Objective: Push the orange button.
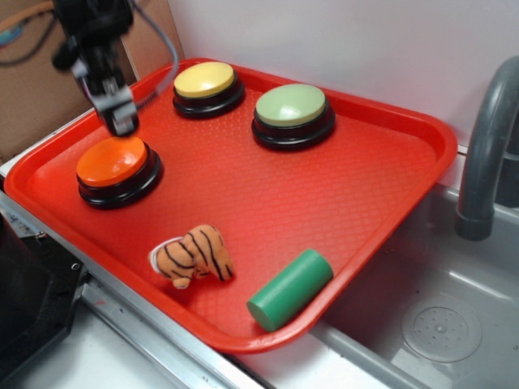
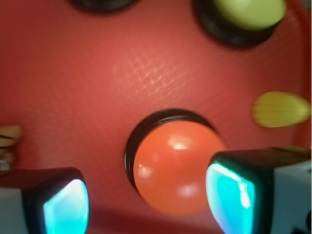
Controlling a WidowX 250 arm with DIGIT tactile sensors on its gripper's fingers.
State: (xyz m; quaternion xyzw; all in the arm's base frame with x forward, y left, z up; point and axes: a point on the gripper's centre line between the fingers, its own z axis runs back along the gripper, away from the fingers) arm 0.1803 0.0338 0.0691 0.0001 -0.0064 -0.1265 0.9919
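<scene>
The orange button [image 1: 112,160], a glossy orange dome on a black base, sits at the left side of the red tray [image 1: 381,203]. My gripper [image 1: 119,120] hangs several centimetres above the button, not touching the cap. In the wrist view the orange button [image 2: 170,165] fills the lower middle, between my two fingers; the gripper [image 2: 146,207] is open and holds nothing. The right fingertip [image 2: 229,195] overlaps the cap's right edge.
A yellow button [image 1: 208,81] and a pale green button [image 1: 291,106] stand at the tray's back. A toy tiger [image 1: 195,255] and a green cylinder [image 1: 290,288] lie near the front edge. A grey sink [image 1: 438,324] with a faucet [image 1: 485,154] is at the right.
</scene>
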